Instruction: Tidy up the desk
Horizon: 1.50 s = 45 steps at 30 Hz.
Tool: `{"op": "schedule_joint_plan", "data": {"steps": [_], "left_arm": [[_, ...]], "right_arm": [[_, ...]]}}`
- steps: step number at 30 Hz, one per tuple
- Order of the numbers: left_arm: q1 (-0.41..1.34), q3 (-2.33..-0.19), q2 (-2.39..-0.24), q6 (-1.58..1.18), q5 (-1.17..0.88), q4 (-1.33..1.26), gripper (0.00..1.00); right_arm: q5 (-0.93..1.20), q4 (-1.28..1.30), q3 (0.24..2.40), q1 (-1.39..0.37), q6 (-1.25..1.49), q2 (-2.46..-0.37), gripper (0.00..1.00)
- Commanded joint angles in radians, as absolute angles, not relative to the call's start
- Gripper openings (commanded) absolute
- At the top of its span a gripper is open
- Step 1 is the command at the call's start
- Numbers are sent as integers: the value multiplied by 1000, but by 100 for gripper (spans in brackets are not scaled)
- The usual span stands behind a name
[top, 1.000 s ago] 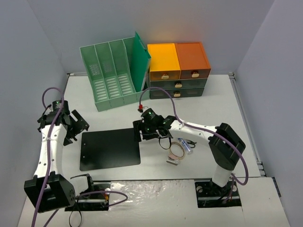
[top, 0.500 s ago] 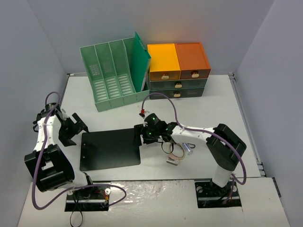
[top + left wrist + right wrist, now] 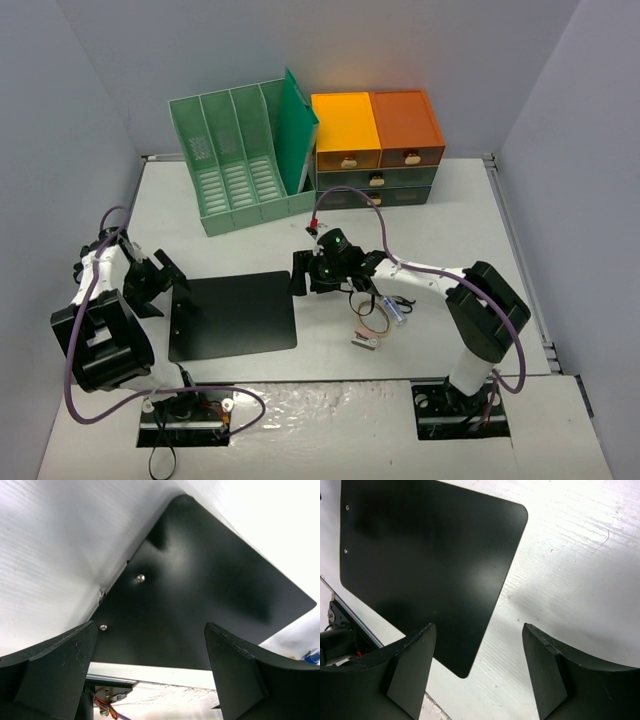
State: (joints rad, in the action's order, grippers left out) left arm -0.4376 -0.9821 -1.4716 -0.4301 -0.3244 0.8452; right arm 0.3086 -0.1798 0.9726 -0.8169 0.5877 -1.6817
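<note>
Desk: wide flat tabletop, matte off-white with a faint ribbed grain in the wrist views, metal rails at the edges, under everything in view from the arm bases to the back wall. Judged rigid and fixed: nothing to grip there, only a surface to slide things over, likely slick against a smooth sheet. Piece in play on it: black board, left of centre toward the near edge, flat or close to it, thin, stiff-looking, satin finish, rounded corners, two metal rivets by its left edge. Probably light, but hard to pinch from above with so little edge proud of the surface — best taken at an edge or corner, one finger worked under, or pushed to an overhang first. Left gripper: fingers wide apart at the board's left edge, clamped on nothing. Right gripper: fingers parted too, low by the board's right edge, empty. Against the back wall: mint slotted rack, plastic, a darker green sheet leaning in its right end; orange-and-grey drawers just beside. Tan ring — perhaps tape — right of the board, apart from it.
</note>
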Motion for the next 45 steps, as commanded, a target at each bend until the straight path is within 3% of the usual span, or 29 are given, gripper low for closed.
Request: {"op": "schedule_joint_plan", "data": {"steps": [1, 12, 22, 33, 40, 45], "left_arm": [[-470, -991, -1496, -423, -375, 776, 86], [-506, -989, -1634, -428, -491, 655, 86], [-517, -991, -1677, -416, -472, 632, 86], [-506, -965, -1726, -451, -720, 590, 86], [-503, -968, -1705, -450, -704, 623, 86], [-503, -967, -1687, -450, -689, 634, 86]], "right_arm": [[341, -236, 972, -804, 588, -1606, 66], [362, -291, 940, -778, 603, -1594, 67], [380, -316, 946, -756, 600, -1606, 67], [392, -314, 968, -750, 617, -1650, 67], [238, -35, 1068, -750, 670, -1749, 65], [215, -8, 1018, -764, 722, -1768, 66]]}}
